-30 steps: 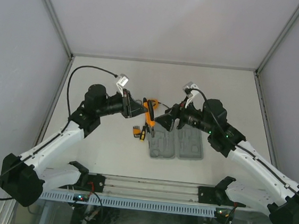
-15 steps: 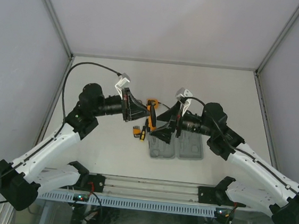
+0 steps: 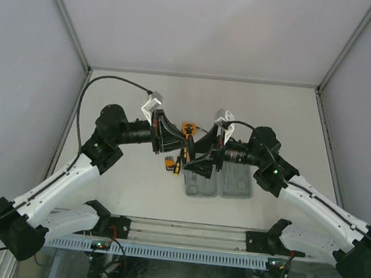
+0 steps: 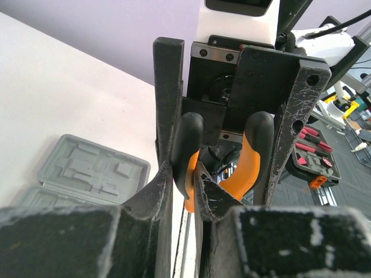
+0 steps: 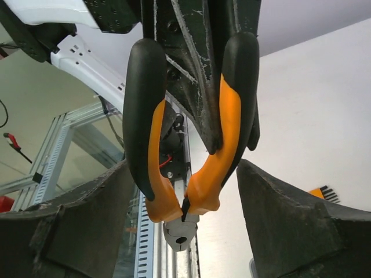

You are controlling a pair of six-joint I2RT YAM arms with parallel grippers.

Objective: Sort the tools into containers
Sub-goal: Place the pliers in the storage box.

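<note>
Orange-and-black pliers (image 3: 187,131) hang in the air between the two arms, above the table just behind the grey tool case (image 3: 237,181). My left gripper (image 4: 184,179) is shut on one handle of the pliers (image 4: 253,165). My right gripper (image 5: 182,174) is open, with a finger on each side of the pliers (image 5: 215,165) and a gap to both handles. The pliers' steel head (image 5: 181,234) points down between the right gripper's fingers. Small tools (image 3: 171,163), among them an orange hex-key set (image 5: 320,194), lie on the table left of the case.
The case lies open as two grey halves (image 3: 202,180) with moulded recesses, seen also in the left wrist view (image 4: 87,168). Both arms meet over the table's middle. Grey walls close the table on the left, right and far sides.
The two grippers have closed in on each other. The left one carried the pliers rightward, and the right gripper's fingers now stand round the handles.
</note>
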